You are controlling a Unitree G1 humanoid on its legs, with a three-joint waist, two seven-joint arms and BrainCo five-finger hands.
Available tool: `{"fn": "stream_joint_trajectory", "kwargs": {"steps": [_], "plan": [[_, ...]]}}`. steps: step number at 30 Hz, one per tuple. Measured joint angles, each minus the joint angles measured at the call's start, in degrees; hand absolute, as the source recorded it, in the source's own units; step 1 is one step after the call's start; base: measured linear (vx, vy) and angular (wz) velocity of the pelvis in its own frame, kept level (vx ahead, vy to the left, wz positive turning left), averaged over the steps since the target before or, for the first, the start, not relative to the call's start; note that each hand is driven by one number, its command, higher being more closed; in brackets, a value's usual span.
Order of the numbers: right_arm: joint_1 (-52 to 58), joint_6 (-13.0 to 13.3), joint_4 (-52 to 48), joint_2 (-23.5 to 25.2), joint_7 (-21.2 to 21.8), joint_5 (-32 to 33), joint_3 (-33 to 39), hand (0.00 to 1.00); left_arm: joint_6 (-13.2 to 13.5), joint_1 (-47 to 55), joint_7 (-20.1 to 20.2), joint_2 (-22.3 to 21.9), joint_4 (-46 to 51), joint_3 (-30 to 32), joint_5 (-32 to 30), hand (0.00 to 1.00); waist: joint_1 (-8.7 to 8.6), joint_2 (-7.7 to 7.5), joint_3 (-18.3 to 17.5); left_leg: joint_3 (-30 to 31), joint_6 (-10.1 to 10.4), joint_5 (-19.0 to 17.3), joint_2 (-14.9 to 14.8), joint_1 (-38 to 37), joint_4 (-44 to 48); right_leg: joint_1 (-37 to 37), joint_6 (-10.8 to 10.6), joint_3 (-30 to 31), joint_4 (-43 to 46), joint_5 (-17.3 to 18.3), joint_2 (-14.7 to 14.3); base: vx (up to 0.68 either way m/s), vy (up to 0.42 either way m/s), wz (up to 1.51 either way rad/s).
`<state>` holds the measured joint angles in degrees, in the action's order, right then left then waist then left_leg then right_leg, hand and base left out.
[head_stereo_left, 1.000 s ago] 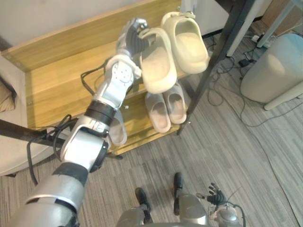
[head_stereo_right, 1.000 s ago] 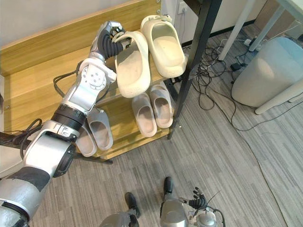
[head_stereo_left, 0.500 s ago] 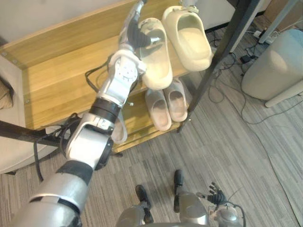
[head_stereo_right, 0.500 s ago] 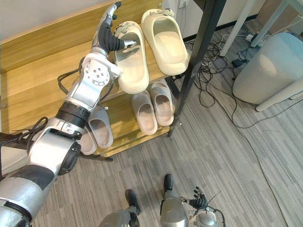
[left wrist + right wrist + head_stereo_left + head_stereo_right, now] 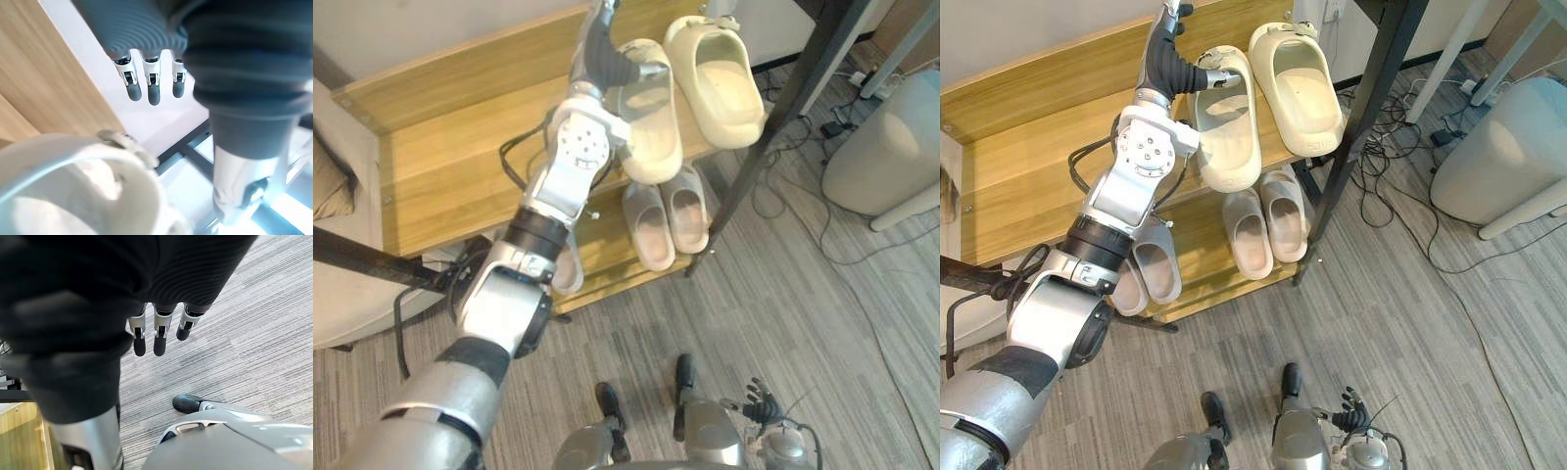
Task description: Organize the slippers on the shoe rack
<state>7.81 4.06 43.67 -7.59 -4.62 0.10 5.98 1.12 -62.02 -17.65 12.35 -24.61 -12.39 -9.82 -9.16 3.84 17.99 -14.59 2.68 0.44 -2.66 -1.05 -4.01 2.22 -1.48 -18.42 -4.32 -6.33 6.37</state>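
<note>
Low over the floor (image 5: 1430,323), nearest the camera, the right hand (image 5: 1347,419) hangs with relaxed fingers and holds nothing. On the lower shelf of the shoe rack (image 5: 1028,166) you see a grey pair (image 5: 1268,227) side by side near the black post (image 5: 1351,127). A second grey pair (image 5: 1157,272) sits further left, partly hidden behind the left arm. On the upper shelf, the left cream slipper (image 5: 1229,132) and the right cream slipper (image 5: 1298,83) lie side by side. The left hand (image 5: 1167,61) stands at the far end of the left cream slipper, its fingers (image 5: 153,90) straight. The thumb (image 5: 1216,76) stretches across that slipper's far rim. You cannot tell whether it touches. The hand grips nothing.
</note>
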Motion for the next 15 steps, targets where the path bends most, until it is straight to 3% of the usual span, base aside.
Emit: {"fn": "stream_joint_trajectory", "kwargs": {"steps": [8,15], "plan": [[0.52,0.01,0.27,-1.44,0.24,-0.06,-2.20,0.00,3.41,13.04,-0.89,-1.29,15.46,2.23,6.66,0.00,1.83,0.37,-0.25,1.36,-0.05,0.03,0.13,-1.03,0.04,-1.83,-0.26,-1.41,-0.13,0.22,0.19,-0.03,-0.010,0.10],[1.88,-0.02,2.42,-1.93,1.01,-0.09,-2.22,0.00,5.07,28.61,-0.58,-5.39,25.13,1.77,12.32,0.00,3.61,1.00,-4.26,3.15,-0.05,0.03,0.30,-1.26,-0.04,-2.98,-0.79,-3.06,-0.13,0.71,0.63,-0.01,-0.007,0.13]]}}
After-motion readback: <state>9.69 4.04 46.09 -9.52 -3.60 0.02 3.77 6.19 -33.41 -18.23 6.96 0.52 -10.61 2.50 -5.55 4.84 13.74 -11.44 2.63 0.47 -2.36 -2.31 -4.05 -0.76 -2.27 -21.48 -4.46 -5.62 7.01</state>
